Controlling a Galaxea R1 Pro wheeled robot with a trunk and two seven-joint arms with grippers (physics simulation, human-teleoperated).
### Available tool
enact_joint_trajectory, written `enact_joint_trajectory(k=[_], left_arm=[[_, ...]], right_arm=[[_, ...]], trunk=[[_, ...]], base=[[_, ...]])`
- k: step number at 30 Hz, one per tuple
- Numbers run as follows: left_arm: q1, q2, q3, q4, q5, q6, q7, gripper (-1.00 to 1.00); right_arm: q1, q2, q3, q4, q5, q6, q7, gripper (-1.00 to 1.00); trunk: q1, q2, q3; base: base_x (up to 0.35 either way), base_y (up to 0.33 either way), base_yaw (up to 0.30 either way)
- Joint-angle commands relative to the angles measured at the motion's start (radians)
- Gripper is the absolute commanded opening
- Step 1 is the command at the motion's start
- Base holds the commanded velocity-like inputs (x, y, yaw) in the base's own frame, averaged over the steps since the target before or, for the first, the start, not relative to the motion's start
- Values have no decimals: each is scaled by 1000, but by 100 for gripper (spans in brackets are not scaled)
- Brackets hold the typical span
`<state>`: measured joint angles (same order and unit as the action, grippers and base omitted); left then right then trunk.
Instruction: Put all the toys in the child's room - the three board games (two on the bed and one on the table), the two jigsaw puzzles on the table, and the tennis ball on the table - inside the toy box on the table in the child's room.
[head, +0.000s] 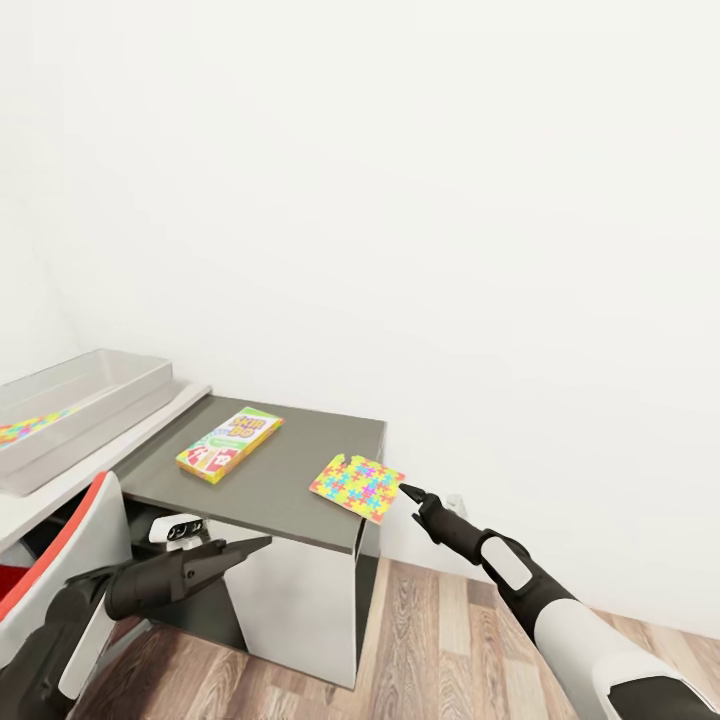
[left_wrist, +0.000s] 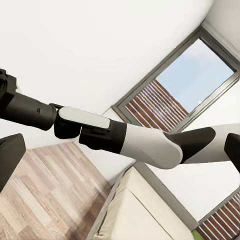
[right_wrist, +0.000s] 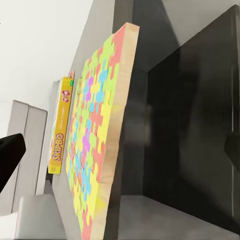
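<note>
Reaching toward the jigsaw puzzle (head: 358, 487) with the right tool (head: 409, 491), tip just beside the sheet's outer corner, which juts past the edge of the dark grey worktop (head: 280, 480); contact with the sheet cannot be told. The right tool's fingers are wide apart: head view shows only a dark pointed tip, but right wrist view one finger (right_wrist: 9, 155) at each side edge of the frame. Seen from the right wrist: the puzzle (right_wrist: 100, 145) edge-on and close, the yellow-green board game (right_wrist: 61, 130) lying beyond it. Lying flat on the same worktop, well apart from the puzzle, that board game (head: 230, 444). Sitting on the higher pale surface nearby, the toy box (head: 85, 400), with a second jigsaw puzzle (head: 30, 428) inside. Held low beside the red and white chair (head: 60, 560), the left tool (head: 262, 543), fingers wide apart.
</note>
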<state>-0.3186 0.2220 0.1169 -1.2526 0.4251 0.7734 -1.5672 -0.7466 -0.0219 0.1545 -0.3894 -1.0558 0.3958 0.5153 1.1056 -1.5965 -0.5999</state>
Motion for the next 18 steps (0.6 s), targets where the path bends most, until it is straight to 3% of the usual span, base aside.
enact_joint_trajectory(k=[1,18], left_arm=[[-1,0,0,0,0,11,-4,100],[-1,-6,-10,-1,0,4,-4,100]], right_arm=[[0,-1,4,0,-7,3,1,100],[7,-4,3,-6,-9,-9,12,100]], trunk=[[0,0,-1],[0,0,0]], base=[[0,-34,150],[0,-33,23]])
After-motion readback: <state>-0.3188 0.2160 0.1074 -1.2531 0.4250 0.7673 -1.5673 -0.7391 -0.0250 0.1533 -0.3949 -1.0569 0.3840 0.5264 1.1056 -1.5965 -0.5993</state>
